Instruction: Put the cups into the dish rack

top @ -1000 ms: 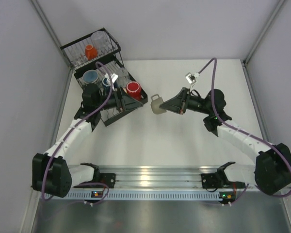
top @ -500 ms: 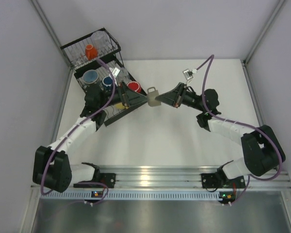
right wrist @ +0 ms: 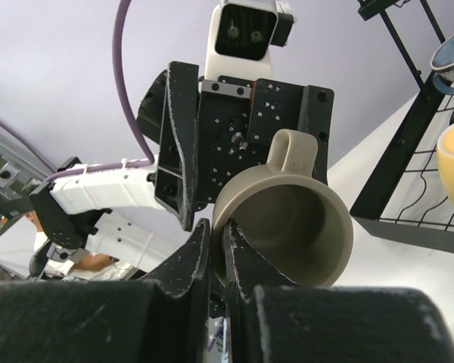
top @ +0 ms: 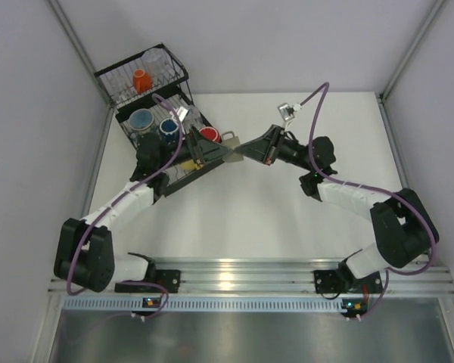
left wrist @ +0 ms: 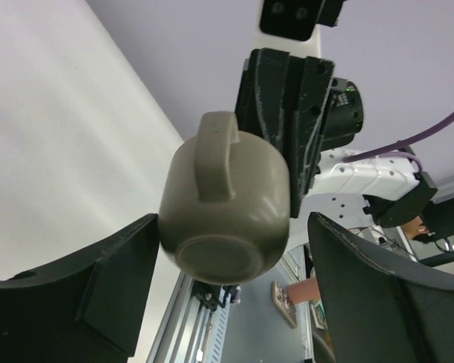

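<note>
— Rack status?
— The dish rack (top: 175, 62) holds an orange cup (top: 140, 79), blue cups (top: 141, 119), a red cup (top: 208, 135) and a clear tumbler (top: 155, 59).
— What's left?
— The olive-grey mug (top: 231, 144), in the air just beside the rack's right edge. The right gripper (right wrist: 216, 234) pinches its rim, and the left gripper (left wrist: 234, 242) is spread wide around it, gripping nothing. I'd judge it the last cup.
</note>
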Controlling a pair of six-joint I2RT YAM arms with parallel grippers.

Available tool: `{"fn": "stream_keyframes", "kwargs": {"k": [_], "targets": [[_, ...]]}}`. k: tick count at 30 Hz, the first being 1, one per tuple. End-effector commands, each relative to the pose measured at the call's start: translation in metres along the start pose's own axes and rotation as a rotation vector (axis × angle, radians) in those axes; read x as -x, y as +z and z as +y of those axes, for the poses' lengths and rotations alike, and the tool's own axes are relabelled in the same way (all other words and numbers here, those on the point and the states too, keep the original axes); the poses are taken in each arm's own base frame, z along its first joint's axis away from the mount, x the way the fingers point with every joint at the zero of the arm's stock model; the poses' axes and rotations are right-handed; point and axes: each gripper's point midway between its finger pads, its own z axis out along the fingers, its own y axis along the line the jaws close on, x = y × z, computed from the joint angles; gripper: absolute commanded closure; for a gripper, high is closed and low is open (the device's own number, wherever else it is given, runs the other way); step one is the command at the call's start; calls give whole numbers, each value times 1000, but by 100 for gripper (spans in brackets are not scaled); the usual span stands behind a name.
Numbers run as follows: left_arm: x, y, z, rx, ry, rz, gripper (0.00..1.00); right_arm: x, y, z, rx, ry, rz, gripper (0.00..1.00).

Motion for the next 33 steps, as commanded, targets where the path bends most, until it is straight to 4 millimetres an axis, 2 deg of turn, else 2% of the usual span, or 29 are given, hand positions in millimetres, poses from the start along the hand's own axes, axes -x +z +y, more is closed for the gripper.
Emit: {"fn": "stream_keyframes", "kwargs": {"k": [1, 4, 5, 8, 10, 13, 14, 15, 17, 18, 20, 21, 28, 30, 32, 33], "targets": [[8, 0, -26, -128, 65, -51, 19, 20, 11, 33, 116, -103, -63, 100], [3, -2, -30, -166, 22, -45, 24, 19, 11, 33, 118, -101, -63, 100], [4, -4, -37, -203, 19, -52, 28, 18, 11, 31, 115, -98, -62, 100], [0, -8, -41, -248, -22, -58, 37, 16, 11, 29, 108, -98, -59, 100], [-1, -8, -39, -246, -32, -52, 39, 16, 11, 26, 100, -98, -58, 100], [-2, -7, -37, -241, -31, -50, 50, 13, 11, 23, 95, -93, -54, 100], [0, -7, -39, -244, -30, -55, 55, 13, 11, 22, 93, -91, -53, 100], [1, -7, -38, -244, -29, -60, 66, 11, 11, 20, 90, -86, -48, 100], [4, -5, -40, -248, -31, -60, 76, 8, 10, 18, 87, -84, -40, 100], [5, -4, -41, -251, -29, -62, 88, 7, 10, 17, 82, -84, -37, 95], [9, -3, -44, -256, -25, -70, 100, 5, 8, 11, 57, -83, -31, 89], [10, -2, -43, -256, -30, -71, 100, 5, 8, 13, 56, -87, -32, 82], [18, 0, -46, -255, -30, -75, 100, 10, 1, 11, 19, -113, -34, 66], [20, 4, -34, -193, -41, -71, 100, 12, -3, 14, 9, -117, -34, 60], [25, 5, -35, -159, 32, -86, 100, 17, -8, 11, -15, -133, -40, 57], [23, 5, -26, -106, 6, -78, 100, 18, -10, 11, -36, -129, -41, 54]]}}
